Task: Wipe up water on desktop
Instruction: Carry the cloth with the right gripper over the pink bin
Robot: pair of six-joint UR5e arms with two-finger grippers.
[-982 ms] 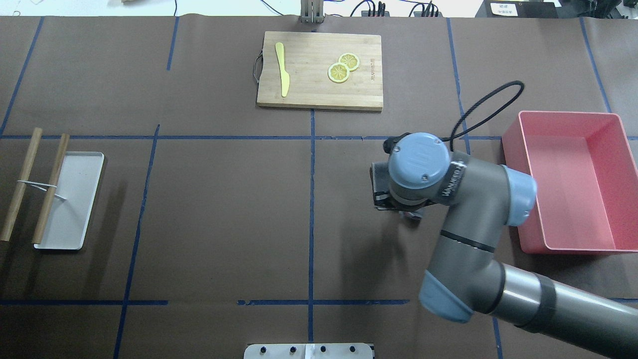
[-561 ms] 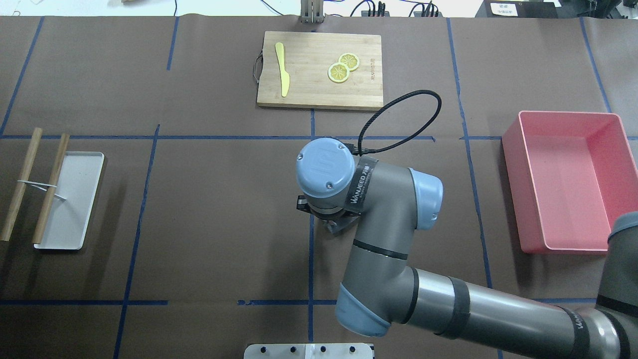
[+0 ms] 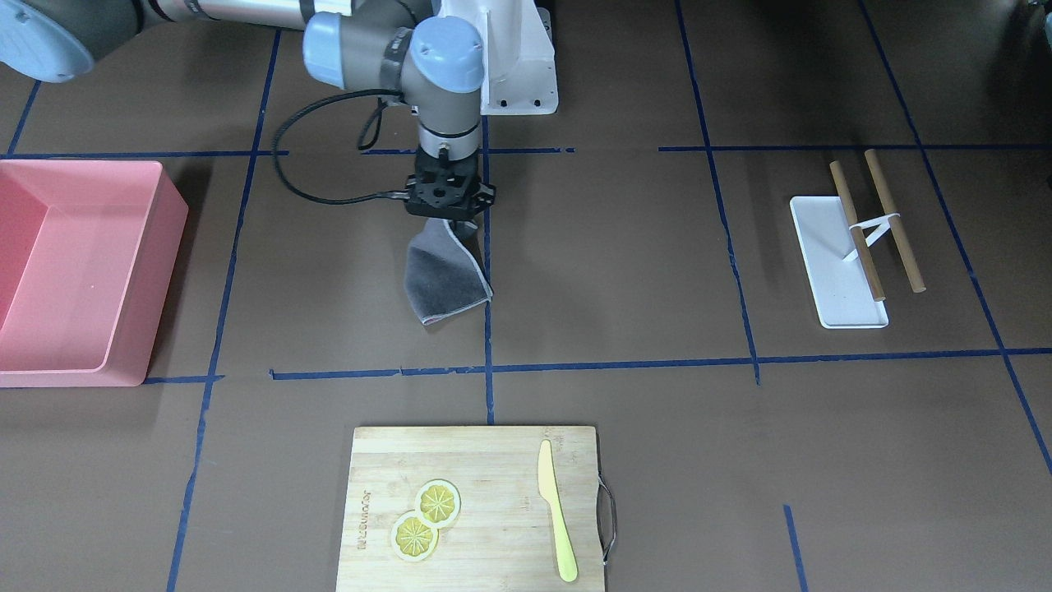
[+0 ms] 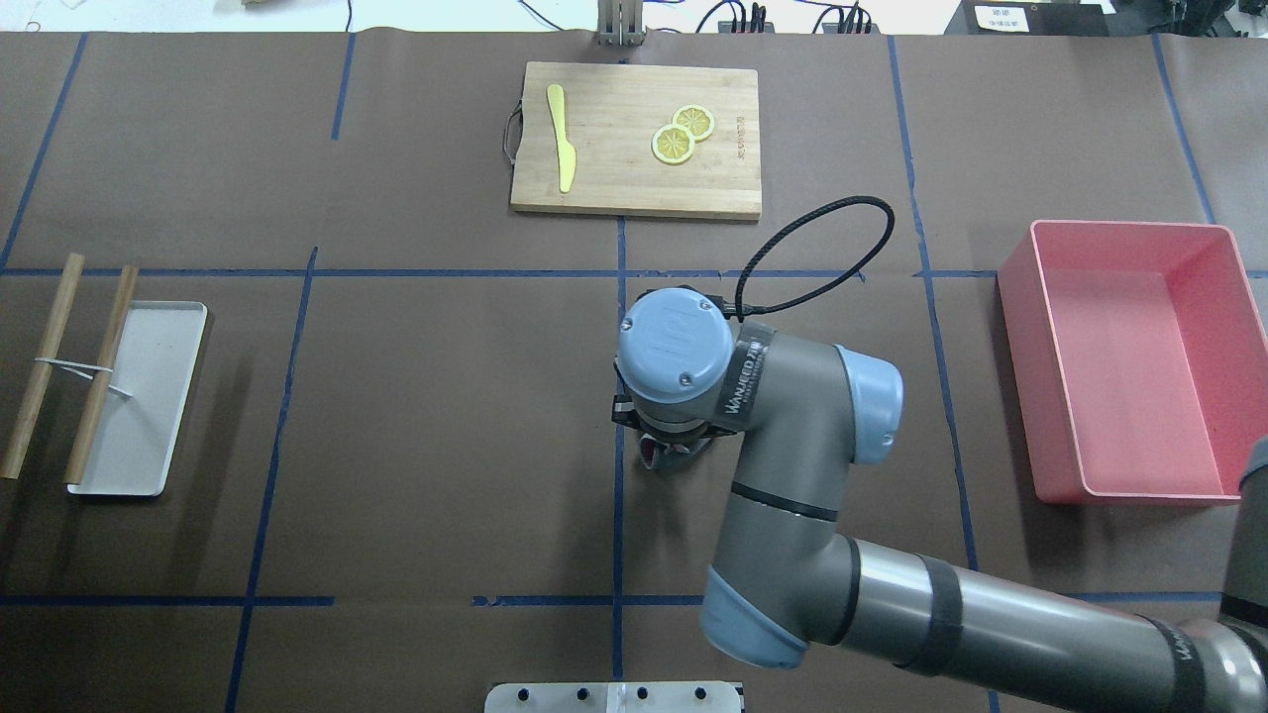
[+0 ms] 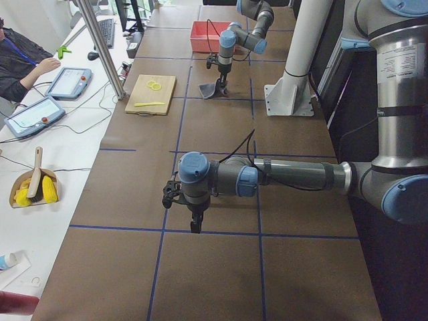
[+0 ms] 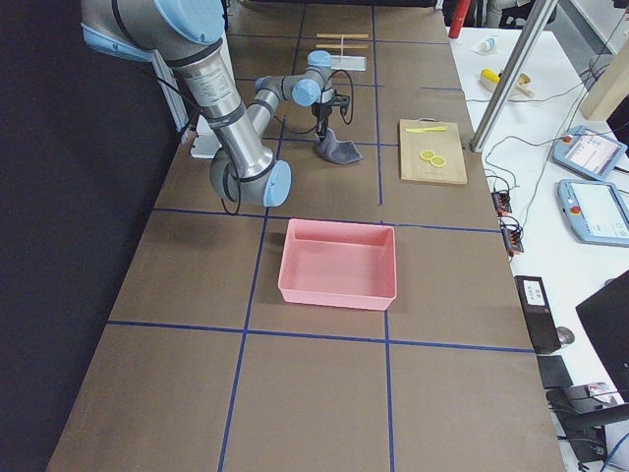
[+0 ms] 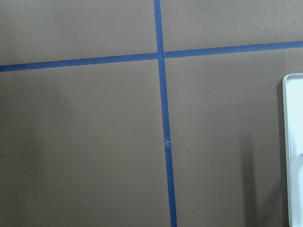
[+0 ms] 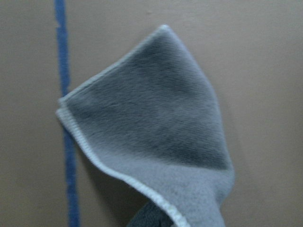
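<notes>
Grey fleecy cloth (image 3: 444, 279): soft, light, limp. Right pincer (image 3: 448, 215) is clamped on one bunched corner, and the rest drapes onto the brown desk (image 3: 625, 263) beside the centre tape line (image 3: 486, 329). Corner hold looks adequate for dragging. No water discernible on the matte surface. Overhead, the right arm (image 4: 792, 416) hides most of the cloth. Left pincer (image 5: 194, 226) hangs above the desk; can't tell whether it's open or closed.

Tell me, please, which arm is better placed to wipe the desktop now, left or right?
Right. The right pincer grips the grey cloth, which hangs down onto the desktop beside the centre tape line. The left pincer is far off at the desktop's left end, with no cloth seen in it.
</notes>
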